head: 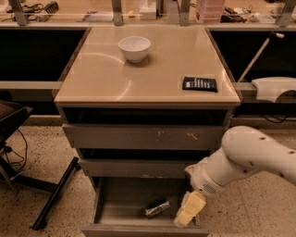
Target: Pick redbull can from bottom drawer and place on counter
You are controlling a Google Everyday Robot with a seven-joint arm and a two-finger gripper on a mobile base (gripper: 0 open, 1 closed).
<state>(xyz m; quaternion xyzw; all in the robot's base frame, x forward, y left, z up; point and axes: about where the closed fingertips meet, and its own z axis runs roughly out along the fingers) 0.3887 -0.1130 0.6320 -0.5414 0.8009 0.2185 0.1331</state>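
The redbull can [156, 208] lies on its side on the floor of the open bottom drawer [121, 203], right of the middle. My gripper [188, 211] hangs from the white arm [245, 159] at the right and reaches down into the drawer's right side. It is just right of the can and apart from it. The beige counter [115, 78] tops the cabinet above.
A white bowl [134, 47] and a flat dark packet [199, 84] sit on the counter. Two upper drawers [138, 136] stand slightly open. A dark stand's legs [51, 199] are on the floor at the left. A long cluttered worktop [69, 11] runs behind.
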